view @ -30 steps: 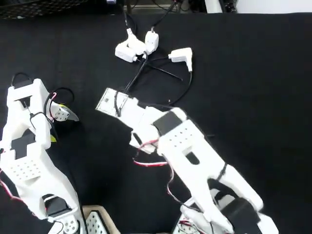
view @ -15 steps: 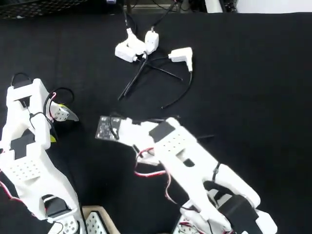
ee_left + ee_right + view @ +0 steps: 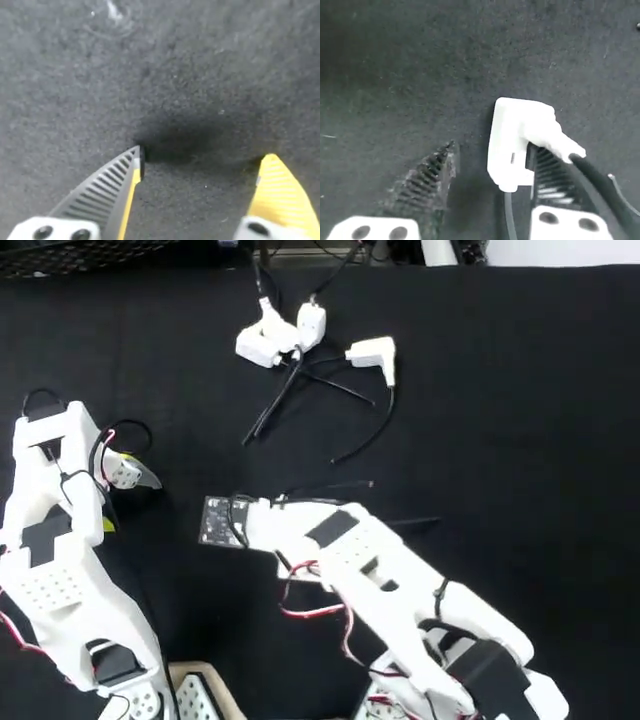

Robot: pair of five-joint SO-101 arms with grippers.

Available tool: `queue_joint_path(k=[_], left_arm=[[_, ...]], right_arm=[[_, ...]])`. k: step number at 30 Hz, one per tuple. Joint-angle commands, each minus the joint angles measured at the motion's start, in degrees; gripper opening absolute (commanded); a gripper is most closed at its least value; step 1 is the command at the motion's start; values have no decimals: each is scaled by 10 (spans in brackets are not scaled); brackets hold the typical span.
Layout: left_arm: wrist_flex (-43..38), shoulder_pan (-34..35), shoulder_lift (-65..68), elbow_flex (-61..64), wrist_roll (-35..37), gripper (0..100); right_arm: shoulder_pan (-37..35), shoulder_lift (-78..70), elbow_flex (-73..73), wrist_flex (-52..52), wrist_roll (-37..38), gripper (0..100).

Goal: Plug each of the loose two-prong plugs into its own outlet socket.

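A white two-prong plug [image 3: 520,135] with a black cable lies between my right gripper's [image 3: 492,150] fingers. It rests against one finger, and a gap separates it from the other, so this gripper is open. In the high view the right gripper [image 3: 222,522] sits left of centre on the black cloth [image 3: 520,420]. Far back lie two joined white socket pieces [image 3: 268,340] and another white plug piece [image 3: 374,352], all cabled. My left gripper [image 3: 204,154] stands open over bare cloth, at the left side of the table [image 3: 135,472].
Thin black cables [image 3: 300,390] run from the white pieces toward the table's middle, and one cable [image 3: 330,487] trails behind the right gripper. A tan box corner [image 3: 205,690] shows at the near edge between the arm bases.
The right arm has swung its gripper toward the near side, away from the socket pieces, and the trailing cable came with it. The left arm has kept still.
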State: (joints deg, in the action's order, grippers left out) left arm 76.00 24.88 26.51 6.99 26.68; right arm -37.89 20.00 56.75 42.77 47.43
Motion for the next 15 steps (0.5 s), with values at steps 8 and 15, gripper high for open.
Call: queue_joint_path(k=[8, 15], left_arm=[[-18, -15, 3, 1, 9, 360], [-18, -15, 3, 1, 9, 360]], right_arm=[[33, -1, -130, 113, 75, 227], [42, -2, -47, 14, 84, 227]])
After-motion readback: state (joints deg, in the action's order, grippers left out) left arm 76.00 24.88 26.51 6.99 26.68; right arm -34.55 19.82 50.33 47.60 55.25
